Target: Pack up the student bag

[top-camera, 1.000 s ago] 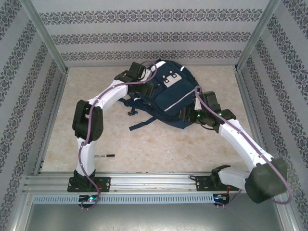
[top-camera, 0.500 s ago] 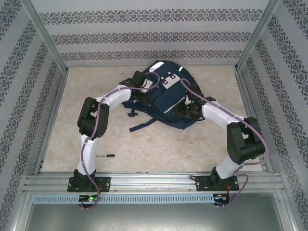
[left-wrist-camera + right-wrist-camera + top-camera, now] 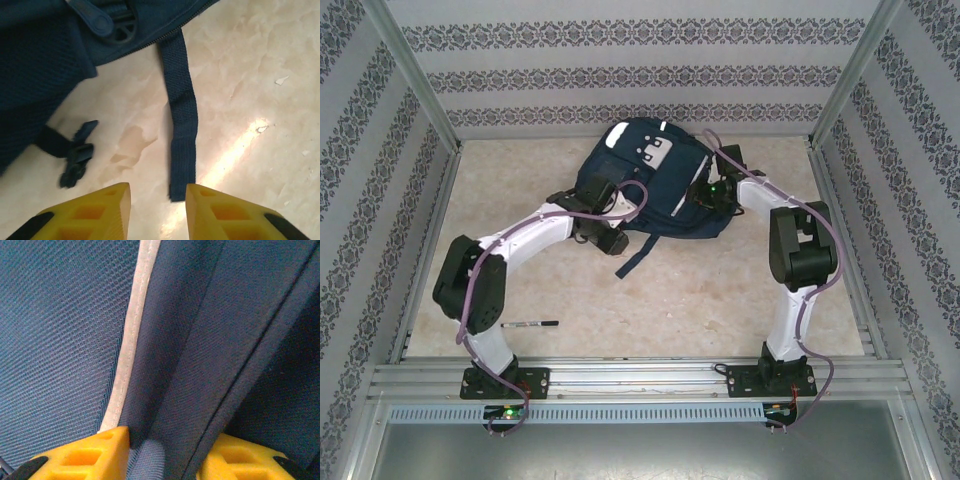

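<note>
The navy student bag [image 3: 660, 185] lies flat at the back of the table, white patches up. My right gripper [image 3: 700, 195] is at its right side. In the right wrist view the gripper [image 3: 170, 452] is part open around a fold of the bag's fabric [image 3: 60, 340] beside a pale piping stripe [image 3: 130, 340]. My left gripper [image 3: 613, 237] hovers at the bag's near left edge. In the left wrist view the gripper [image 3: 158, 202] is open over bare table. A loose dark strap [image 3: 182, 125] ends just ahead of its right finger, and a small buckle [image 3: 75, 157] lies to the left.
A black pen [image 3: 535, 324] lies on the table near the left arm's base. Patterned walls and a metal frame [image 3: 420, 270] close in the table on three sides. The strap [image 3: 630, 262] trails toward the near side from the bag.
The bag has shifted toward the back wall. My right arm followed it to the back right and its jaws narrowed around fabric. My left gripper drew back to the bag's near edge and narrowed.
</note>
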